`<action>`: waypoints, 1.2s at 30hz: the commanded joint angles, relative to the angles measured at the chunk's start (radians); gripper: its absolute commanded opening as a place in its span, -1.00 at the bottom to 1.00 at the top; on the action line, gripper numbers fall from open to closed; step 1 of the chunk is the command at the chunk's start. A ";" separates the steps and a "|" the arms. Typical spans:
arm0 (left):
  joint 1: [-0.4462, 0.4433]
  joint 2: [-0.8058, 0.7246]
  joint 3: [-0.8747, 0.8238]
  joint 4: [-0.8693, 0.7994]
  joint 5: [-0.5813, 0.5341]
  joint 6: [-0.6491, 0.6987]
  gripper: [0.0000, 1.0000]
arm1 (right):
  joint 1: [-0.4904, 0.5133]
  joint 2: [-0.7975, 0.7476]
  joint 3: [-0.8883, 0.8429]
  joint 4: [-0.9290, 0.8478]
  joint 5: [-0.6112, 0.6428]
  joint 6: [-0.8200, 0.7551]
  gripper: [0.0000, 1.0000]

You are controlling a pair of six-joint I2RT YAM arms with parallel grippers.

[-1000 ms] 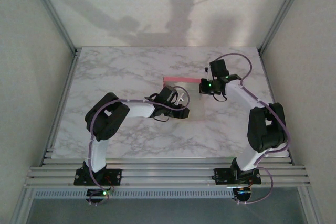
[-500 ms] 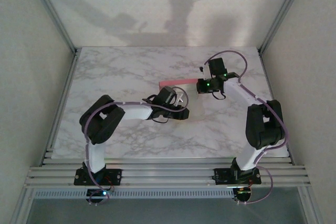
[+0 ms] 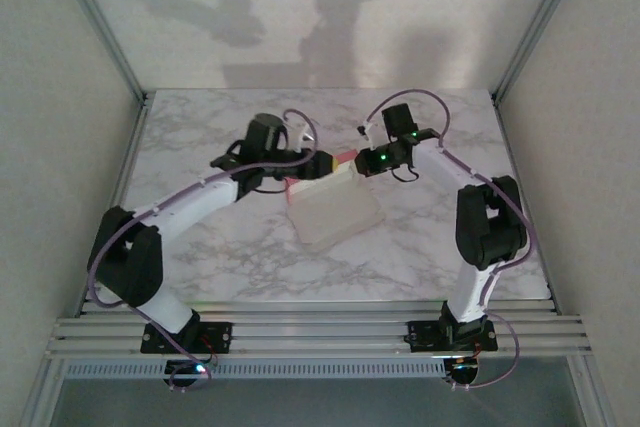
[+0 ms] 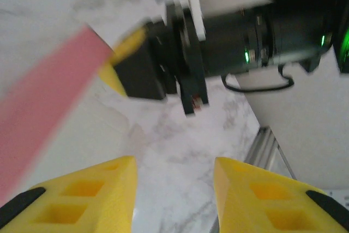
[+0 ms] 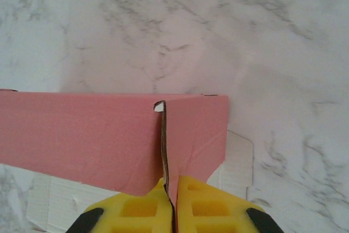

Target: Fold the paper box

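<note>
Blur smears the paper box (image 4: 48,97) beyond the left claw (image 4: 173,170).

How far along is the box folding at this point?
Done: one pink wall of the box stands up, while the white rest lies flat on the table. In hand: the right hand pinches that wall at a slit; the left hand is open beside it, holding nothing. Left: the other walls and tabs look unfolded, so most of the job remains.

The paper box (image 5: 98,140) is pink on one face and white on the other. The tabletop (image 3: 200,247) is grey-veined white marble. The fingers (image 4: 87,197) are yellow.
</note>
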 commanded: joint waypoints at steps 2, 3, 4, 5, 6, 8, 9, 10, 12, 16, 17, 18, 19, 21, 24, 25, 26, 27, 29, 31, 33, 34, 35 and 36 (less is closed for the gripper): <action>0.076 0.000 0.020 -0.048 -0.003 0.064 -0.14 | 0.055 0.066 0.056 -0.115 -0.051 -0.079 -0.84; 0.092 0.009 0.014 -0.026 -0.003 0.062 -0.13 | 0.062 0.074 0.074 -0.127 -0.054 -0.086 -0.84; 0.102 0.021 0.003 0.000 0.003 0.062 -0.13 | 0.069 0.081 0.090 -0.138 -0.059 -0.093 -0.83; 0.112 0.038 -0.010 0.043 0.022 0.056 -0.11 | 0.076 0.092 0.108 -0.154 -0.062 -0.099 -0.82; 0.117 0.056 -0.025 0.092 0.033 0.051 -0.09 | 0.084 0.099 0.124 -0.168 -0.069 -0.105 -0.82; 0.119 0.094 -0.040 0.169 0.051 0.039 -0.06 | 0.099 0.113 0.150 -0.188 -0.077 -0.115 -0.82; 0.119 0.116 -0.045 0.209 0.069 0.034 -0.03 | 0.105 0.121 0.161 -0.198 -0.080 -0.122 -0.82; 0.118 0.133 -0.054 0.249 0.079 0.026 -0.01 | 0.110 0.125 0.169 -0.205 -0.082 -0.126 -0.82; 0.122 0.160 -0.076 0.341 0.093 0.009 0.08 | 0.117 0.133 0.178 -0.214 -0.085 -0.132 -0.82; 0.128 0.220 -0.075 0.428 0.134 -0.001 0.18 | 0.129 0.140 0.182 -0.224 -0.089 -0.137 -0.83; 0.128 0.235 -0.071 0.435 0.145 -0.002 0.18 | 0.129 0.139 0.181 -0.223 -0.090 -0.137 -0.83; 0.128 0.248 -0.069 0.440 0.152 -0.001 0.18 | 0.130 0.140 0.181 -0.223 -0.091 -0.137 -0.82; 0.128 0.257 -0.066 0.443 0.155 0.001 0.18 | 0.132 0.140 0.181 -0.223 -0.092 -0.136 -0.83; 0.130 0.275 -0.065 0.459 0.166 0.002 0.20 | 0.134 0.140 0.180 -0.222 -0.094 -0.136 -0.83; 0.129 0.306 -0.054 0.474 0.194 0.000 0.24 | 0.136 0.144 0.184 -0.226 -0.093 -0.136 -0.83; 0.130 0.312 -0.052 0.474 0.195 0.002 0.25 | 0.137 0.148 0.185 -0.229 -0.092 -0.136 -0.83; 0.130 0.321 -0.050 0.474 0.198 0.003 0.25 | 0.137 0.149 0.187 -0.231 -0.091 -0.136 -0.83; 0.130 0.328 -0.047 0.472 0.202 0.004 0.25 | 0.137 0.150 0.187 -0.231 -0.089 -0.136 -0.83; 0.128 0.344 -0.038 0.462 0.203 0.006 0.25 | 0.137 0.150 0.185 -0.231 -0.089 -0.136 -0.83; 0.128 0.358 -0.022 0.437 0.198 0.016 0.25 | 0.137 0.150 0.184 -0.231 -0.087 -0.136 -0.83; 0.128 0.367 -0.015 0.430 0.195 0.018 0.26 | 0.138 0.150 0.184 -0.232 -0.086 -0.138 -0.83; 0.128 0.370 -0.013 0.430 0.193 0.018 0.26 | 0.140 0.150 0.185 -0.234 -0.085 -0.138 -0.83; 0.128 0.373 -0.010 0.428 0.191 0.017 0.26 | 0.139 0.151 0.185 -0.237 -0.082 -0.140 -0.83; 0.128 0.374 -0.011 0.427 0.189 0.018 0.26 | 0.141 0.152 0.187 -0.240 -0.080 -0.142 -0.83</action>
